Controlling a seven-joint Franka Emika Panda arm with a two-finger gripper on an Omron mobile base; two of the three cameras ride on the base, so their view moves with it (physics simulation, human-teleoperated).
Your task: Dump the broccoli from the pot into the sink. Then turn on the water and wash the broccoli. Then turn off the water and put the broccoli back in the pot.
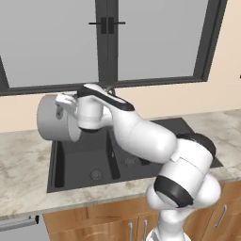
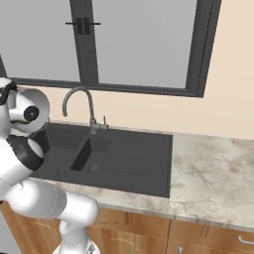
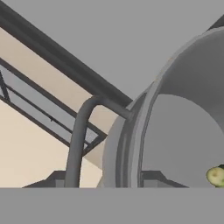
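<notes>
Marble counter (image 1: 28, 155) under a big window, dark sink (image 1: 84, 162) set into it. Pincer (image 1: 63, 106) is clamped on the rim of the pot (image 1: 54, 117), holding it tipped sideways above the left basin. Broccoli (image 3: 215, 176) is inside the pot, sitting low by its wall.

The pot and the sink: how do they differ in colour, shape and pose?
The pot is light grey, while the sink is dark charcoal. The pot is a round cylinder; the sink is rectangular, with basins and a flat drainboard. The pot is held tipped on its side above the counter, whereas the sink lies level, set into the counter. Both are open containers.
</notes>
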